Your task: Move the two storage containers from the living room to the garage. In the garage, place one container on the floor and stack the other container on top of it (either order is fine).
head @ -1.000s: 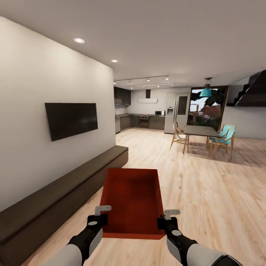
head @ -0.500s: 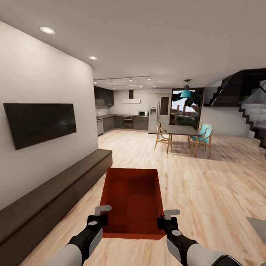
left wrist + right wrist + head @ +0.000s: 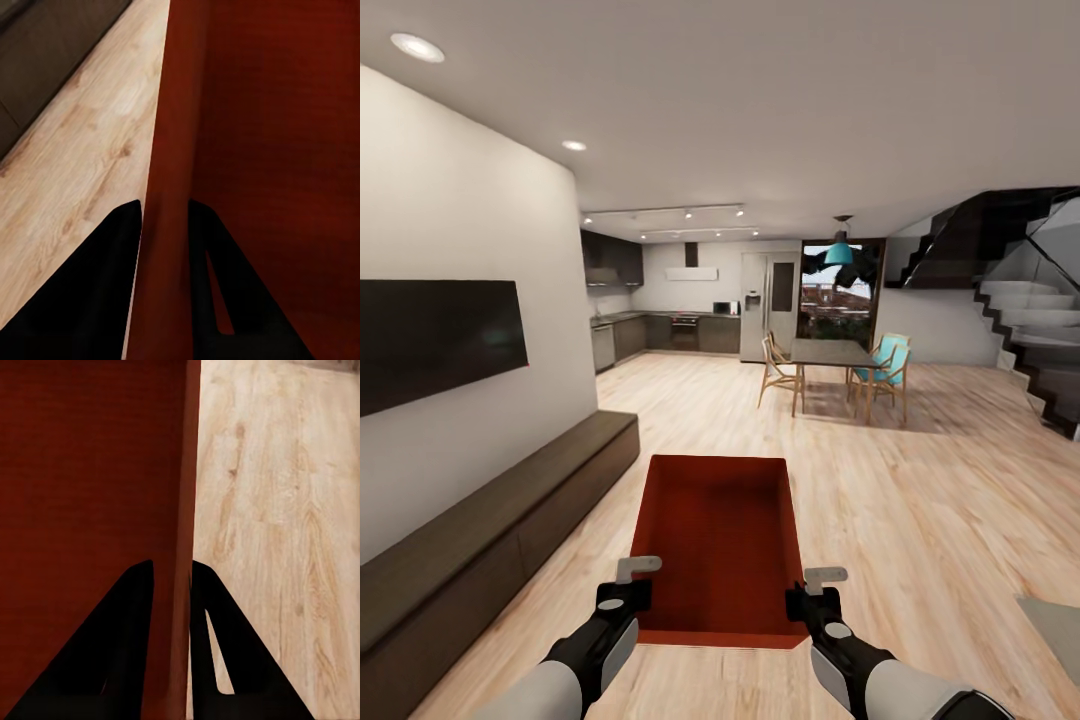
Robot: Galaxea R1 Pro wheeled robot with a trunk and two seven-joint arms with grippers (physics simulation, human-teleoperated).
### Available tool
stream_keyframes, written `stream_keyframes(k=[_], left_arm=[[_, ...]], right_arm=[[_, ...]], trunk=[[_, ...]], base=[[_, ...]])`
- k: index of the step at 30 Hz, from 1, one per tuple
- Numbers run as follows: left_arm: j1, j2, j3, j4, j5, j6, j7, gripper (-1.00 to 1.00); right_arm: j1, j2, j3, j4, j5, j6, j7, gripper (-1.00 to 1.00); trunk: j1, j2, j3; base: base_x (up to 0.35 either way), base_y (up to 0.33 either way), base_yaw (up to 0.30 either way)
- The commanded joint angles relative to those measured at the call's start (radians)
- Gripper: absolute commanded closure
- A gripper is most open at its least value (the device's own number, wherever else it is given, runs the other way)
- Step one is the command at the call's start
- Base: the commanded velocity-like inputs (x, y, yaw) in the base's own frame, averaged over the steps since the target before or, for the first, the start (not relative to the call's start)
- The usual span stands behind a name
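**Bin being carried across the wood floor**

Turned to the right since a second ago, the right side of the view is now showing stairs [image 3: 1030, 330]. One orange-red open plastic bin [image 3: 720, 540] is being held up between both arms. A side wall is being pinched by the left gripper [image 3: 163, 217] and by the right gripper [image 3: 172, 574]. With thin walls, the bin could be tipped or dropped by a bump against the long dark bench [image 3: 490, 540].
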Motion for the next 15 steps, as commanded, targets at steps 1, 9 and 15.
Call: stream_keyframes(k=[1,9,15], left_arm=[[-0.001,0.008,0.028,-0.034,-0.019,0.004,0.009,1.0],[-0.001,0.008,0.028,-0.034,-0.019,0.003,0.008,1.0],[-0.001,0.008,0.027,-0.034,-0.019,0.003,0.008,1.0]], right_arm=[[0.0,0.0,-0.008,0.001,-0.01,-0.002,0.001,1.0],[0.0,-0.001,-0.008,0.001,-0.01,-0.002,0.003,1.0],[0.0,-0.001,-0.008,0.001,-0.01,-0.002,0.003,1.0]], trunk=[[0.001,-0.001,-0.002],[0.001,-0.001,-0.002],[0.001,-0.001,-0.002]], base=[[0.321,0.0,-0.002],[0.321,0.0,-0.166],[0.321,0.0,-0.279]])
